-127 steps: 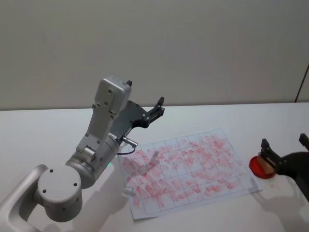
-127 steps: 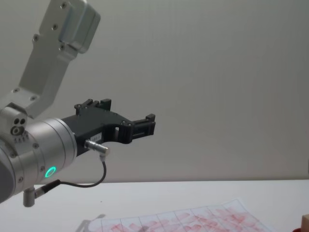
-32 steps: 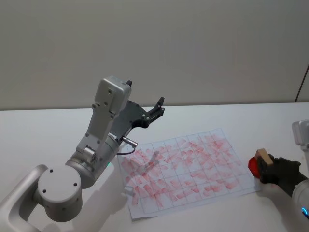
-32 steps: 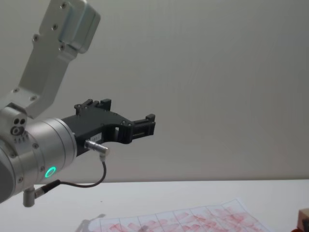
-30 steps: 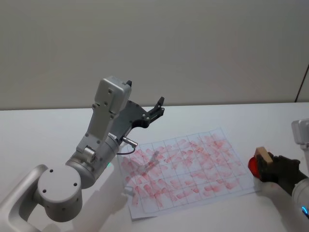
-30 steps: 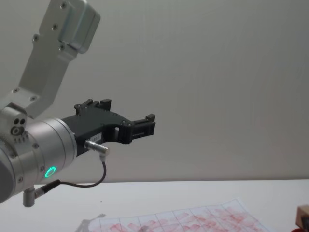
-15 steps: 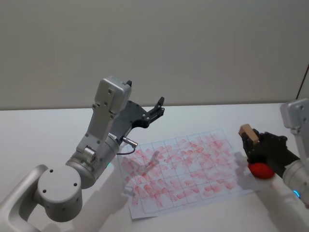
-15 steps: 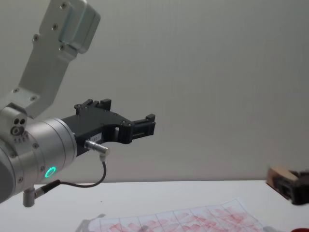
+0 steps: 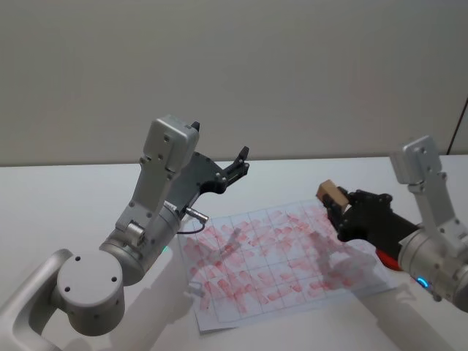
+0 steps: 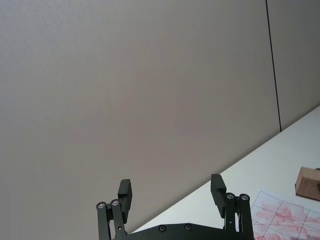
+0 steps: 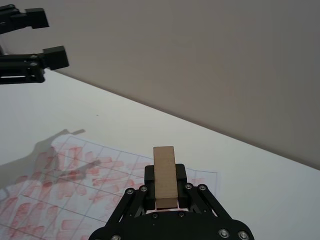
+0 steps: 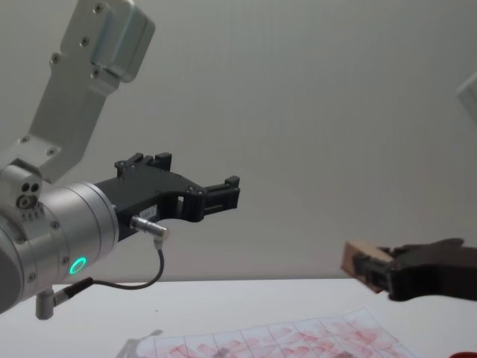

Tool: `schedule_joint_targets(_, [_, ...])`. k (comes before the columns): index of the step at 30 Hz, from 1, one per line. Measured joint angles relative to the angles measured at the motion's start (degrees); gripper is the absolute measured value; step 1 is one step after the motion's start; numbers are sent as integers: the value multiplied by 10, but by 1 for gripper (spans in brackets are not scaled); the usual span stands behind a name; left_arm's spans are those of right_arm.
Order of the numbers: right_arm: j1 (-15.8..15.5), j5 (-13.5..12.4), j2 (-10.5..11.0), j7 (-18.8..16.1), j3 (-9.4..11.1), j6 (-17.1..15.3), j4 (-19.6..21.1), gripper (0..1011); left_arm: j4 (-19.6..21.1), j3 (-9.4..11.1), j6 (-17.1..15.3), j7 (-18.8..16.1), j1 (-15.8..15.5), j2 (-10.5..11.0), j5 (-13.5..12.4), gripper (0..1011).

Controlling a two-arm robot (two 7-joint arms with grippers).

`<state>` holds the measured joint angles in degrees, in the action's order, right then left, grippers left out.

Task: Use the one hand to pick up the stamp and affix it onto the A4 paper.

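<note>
1. Pale plain wall (image 9: 292,73) at the back, white desk (image 9: 73,197) in front.
2. The right hand (image 9: 338,208) is up in the air, clear of the desk, with its fingers clamped tight on the stamp (image 9: 331,194).
3. The stamp is a little tan wooden block. Most of it sits between the fingers, with just a short end poking out past the fingertips. In the right wrist view it sits dead centre between the two fingers.
4. The A4 paper (image 9: 278,263) lies flat on the desk below the right hand. The hand hangs over the sheet's right part and throws a soft shadow on the grid underneath. The stamp is well off the paper, not touching it.
5. The sheet is ruled into a thin grid, and pretty much every cell is full of smudgy red prints.
6. Back behind the right hand, tucked under its arm, there's a bit of a red pad (image 9: 383,257) on the desk, just beside the paper's right edge. Most of it is hidden by the arm.
7. The left hand (image 9: 241,162) is well apart from the right one, on the other side of the paper and raised high off the desk. Its fingers are spread wide with nothing between them.
</note>
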<state>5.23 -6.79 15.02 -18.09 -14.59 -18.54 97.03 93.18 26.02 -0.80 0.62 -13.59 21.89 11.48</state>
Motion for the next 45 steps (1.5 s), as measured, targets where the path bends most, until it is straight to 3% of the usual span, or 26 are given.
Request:
schedule_joint_targets(6, [6, -15, -6, -32, -7, -21, -9, 217, 0, 0, 0, 0, 0, 0, 0, 1001])
schedule_joint_targets(17, [1, -42, -9, -41, -12, -65, -18, 217, 0, 0, 0, 0, 0, 0, 0, 1001])
schedule_joint_targets(32, [1, -35, -6, -44, -17, -108, -33, 217, 0, 0, 0, 0, 0, 0, 0, 1001])
schedule_joint_targets(45, [9, -28, -9, -51, -21, -123, -56, 217, 0, 0, 0, 0, 0, 0, 0, 1001])
